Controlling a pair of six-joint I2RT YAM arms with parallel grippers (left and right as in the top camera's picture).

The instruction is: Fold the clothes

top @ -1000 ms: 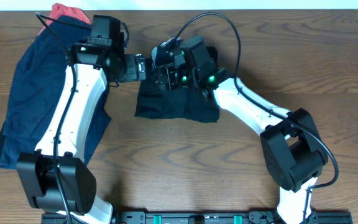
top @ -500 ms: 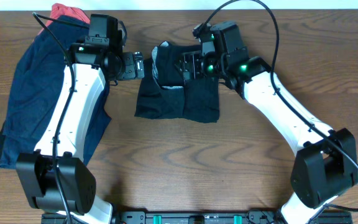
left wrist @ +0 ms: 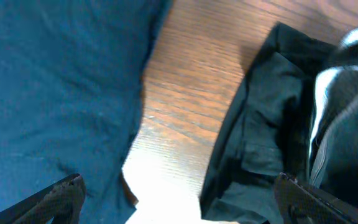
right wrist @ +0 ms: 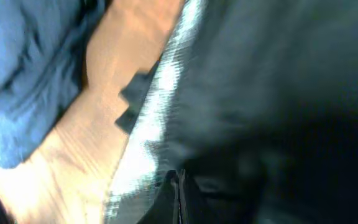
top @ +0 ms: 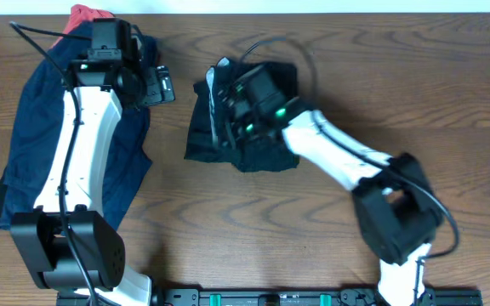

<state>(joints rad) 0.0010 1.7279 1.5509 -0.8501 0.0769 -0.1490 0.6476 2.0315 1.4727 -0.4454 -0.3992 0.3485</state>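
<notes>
- Clothes on the bench (top: 449, 102) number three: black shorts (top: 258, 140), a navy garment (top: 32, 127) and a red garment (top: 88, 14).
- Location: the black shorts lie at mid-bench, under the right arm. The navy garment is spread along the left side, partly beneath the left arm. The red garment shows only at the far edge, touching the top of the navy one.
- Condition of the shorts: bunched and uneven in outline, with the whitish waistband (top: 213, 89) turned up on the left side. No clean fold is evident.
- Right hand (top: 228, 115): its jaws are closed tight and pressed into the black cloth beside the waistband. The right wrist view shows fabric gathered right at the tips, so I judge that it has a pinch of the shorts.
- Left hand (top: 162, 85): its jaws are spread wide and hold nothing. It sits over bare wood between the navy garment and the shorts, touching neither.
- Progress: early, in my judgement. The shorts are only being gripped for a fold, and no garment is finished.
- Outstanding: complete and flatten the shorts. The navy garment lies loose and unfolded, and the red garment is untouched. Its full state cannot be seen.
</notes>
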